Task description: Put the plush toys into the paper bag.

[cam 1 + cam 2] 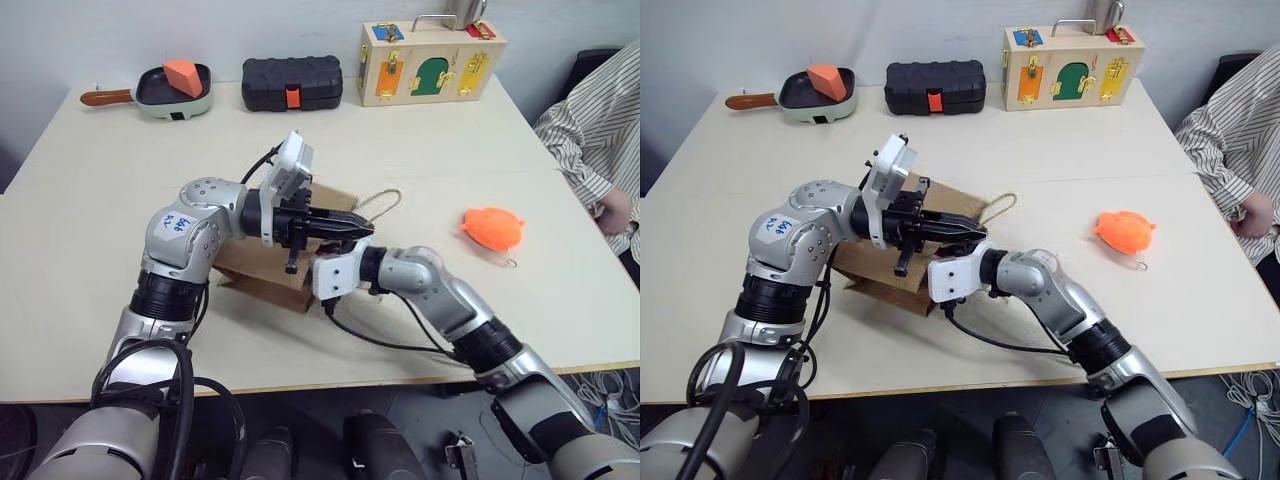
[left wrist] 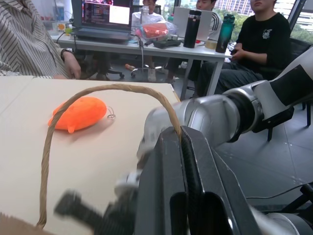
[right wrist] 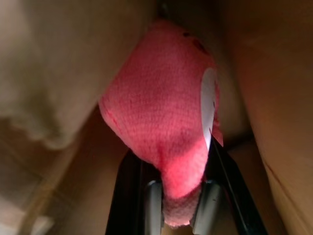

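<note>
The paper bag [image 1: 300, 270] lies on its side mid-table, thin and easily crumpled; the left gripper [image 2: 178, 142] is clamped on one twine handle [image 2: 88, 93], the sensible hold. The right gripper [image 3: 178, 196] reaches into the bag's mouth, pinching the pink plush toy [image 3: 166, 107], soft and light, by a fold. The orange plush toy [image 1: 493, 227] sits well right, best squeezed across its rounded body.

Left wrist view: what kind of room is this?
Likely a shared office or lab: people seated at a desk with a laptop and bottles, beyond the pale test table.
</note>
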You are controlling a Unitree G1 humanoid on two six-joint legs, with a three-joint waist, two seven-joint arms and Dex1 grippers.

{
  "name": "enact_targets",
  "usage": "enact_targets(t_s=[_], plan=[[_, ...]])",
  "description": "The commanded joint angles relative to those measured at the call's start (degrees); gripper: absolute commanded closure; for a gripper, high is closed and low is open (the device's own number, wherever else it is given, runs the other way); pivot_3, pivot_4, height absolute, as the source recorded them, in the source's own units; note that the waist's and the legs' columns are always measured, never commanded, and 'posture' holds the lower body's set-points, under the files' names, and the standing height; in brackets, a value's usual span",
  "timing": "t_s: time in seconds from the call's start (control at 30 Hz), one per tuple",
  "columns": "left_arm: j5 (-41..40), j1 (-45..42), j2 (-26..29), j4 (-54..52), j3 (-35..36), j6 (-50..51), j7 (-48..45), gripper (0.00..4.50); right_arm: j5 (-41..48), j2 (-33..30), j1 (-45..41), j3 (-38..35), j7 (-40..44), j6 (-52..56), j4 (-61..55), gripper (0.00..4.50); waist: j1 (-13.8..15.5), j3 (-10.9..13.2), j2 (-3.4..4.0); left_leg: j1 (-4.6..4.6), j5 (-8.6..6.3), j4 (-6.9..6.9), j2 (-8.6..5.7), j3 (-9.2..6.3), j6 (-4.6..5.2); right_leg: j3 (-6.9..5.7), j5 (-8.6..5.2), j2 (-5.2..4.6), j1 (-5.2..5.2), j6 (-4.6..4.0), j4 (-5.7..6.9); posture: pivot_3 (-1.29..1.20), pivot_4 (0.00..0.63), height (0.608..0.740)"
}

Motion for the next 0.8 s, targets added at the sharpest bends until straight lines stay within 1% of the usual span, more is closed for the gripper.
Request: enact_targets(t_s=[0.03,0.07,0.17,0.2,0.23,0.33,0.4,0.47,0.57,0.63,0.7,0.8], plan=[[-1.8,-0.7,0.4,-3.2,0.3,0.2,-0.7,4.50,3.1,0.6,-0.7,-2.0,1.9,-0.6,-0.9,2.98,-0.2,0.0,0.00,0.00,0.00,0.00,0.00,-0.01,0.00,0.00,0.00,0.00,0.00,0.00,0.00,0.00,0.150,0.740],[-1.6,-0.6,0.8,-3.2,0.3,0.1,-0.9,4.50,4.7,-0.1,0.3,-3.1,3.0,0.4,-3.1,2.72,-0.3,0.0,0.00,0.00,0.00,0.00,0.00,-0.02,0.00,-0.01,0.00,0.00,0.00,0.00,0.00,0.00,0.150,0.740],[-1.2,0.0,1.6,-3.2,0.4,0.0,-1.3,4.50,8.1,-3.2,3.7,-6.2,5.9,3.4,-10.2,1.64,-0.7,0.0,0.00,-0.01,0.00,0.00,0.00,-0.09,0.00,-0.05,0.00,-0.01,0.00,0.00,0.02,0.00,0.150,0.740],[-1.2,0.1,1.9,-3.2,0.5,0.0,-1.2,4.50,10.3,-4.4,5.5,-7.8,7.2,5.8,-13.7,1.33,-0.6,0.0,0.00,-0.01,0.00,0.00,0.00,-0.09,0.00,-0.05,0.00,0.00,0.00,0.00,0.02,0.00,0.150,0.740],[-1.2,0.2,2.1,-3.2,0.7,0.0,-1.0,4.50,13.0,-6.0,7.6,-9.7,8.7,8.5,-17.6,0.91,-0.5,0.0,0.00,-0.02,0.00,0.00,0.00,-0.13,0.00,-0.06,0.00,-0.02,0.02,0.00,0.00,0.00,0.150,0.740],[-1.5,0.7,2.5,-3.4,1.0,0.2,-0.8,4.50,18.8,-9.5,12.4,-13.4,11.9,15.0,-26.0,0.02,-0.6,0.0,0.00,-0.03,0.00,-0.01,-0.01,-0.16,0.00,-0.06,0.00,-0.02,0.04,0.00,0.01,0.00,0.150,0.740],[-1.5,1.1,2.7,-3.6,1.0,0.2,-0.7,4.50,24.9,-12.0,16.4,-17.1,13.9,20.5,-32.3,0.02,-0.6,0.0,0.00,-0.04,0.00,-0.02,-0.01,-0.16,0.00,-0.04,0.00,0.00,0.05,0.00,0.00,0.00,0.150,0.740],[-1.5,1.5,2.6,-3.7,0.9,0.1,-0.5,4.50,29.3,-13.5,19.2,-20.7,14.1,25.6,-36.0,0.02,-0.4,0.0,0.00,-0.03,0.00,-0.03,-0.01,-0.17,0.00,-0.03,0.00,0.00,0.05,0.00,0.01,0.00,0.150,0.740],[-1.6,1.7,2.4,-4.1,0.8,0.2,-0.2,4.50,35.7,-13.3,21.4,-27.7,10.2,36.2,-38.0,0.02,-0.2,0.0,0.00,-0.03,0.00,0.00,-0.01,-0.14,0.00,0.02,0.00,0.00,0.06,0.00,-0.02,0.00,0.150,0.740],[-1.8,1.8,2.3,-4.5,0.9,0.5,0.0,4.50,39.5,-12.3,21.5,-34.7,5.0,44.8,-36.5,0.02,0.3,0.0,0.00,-0.03,0.00,0.01,-0.01,-0.12,0.00,0.05,0.00,0.00,0.06,0.00,-0.02,0.00,0.150,0.740],[-2.1,1.9,2.5,-4.9,1.1,0.8,0.1,4.50,39.3,-12.8,21.4,-39.5,0.6,49.6,-33.8,0.02,0.7,0.0,0.00,-0.03,0.00,0.02,-0.02,-0.11,0.00,0.06,0.00,0.00,0.06,0.00,0.00,0.00,0.150,0.740],[-2.4,2.1,2.7,-5.3,1.4,0.9,0.3,4.50,36.1,-14.3,21.2,-43.2,-4.8,52.4,-29.9,0.02,1.1,0.0,0.00,-0.02,0.00,0.00,-0.06,-0.12,0.00,0.06,0.00,-0.03,0.06,0.00,-0.01,0.00,0.150,0.740]])
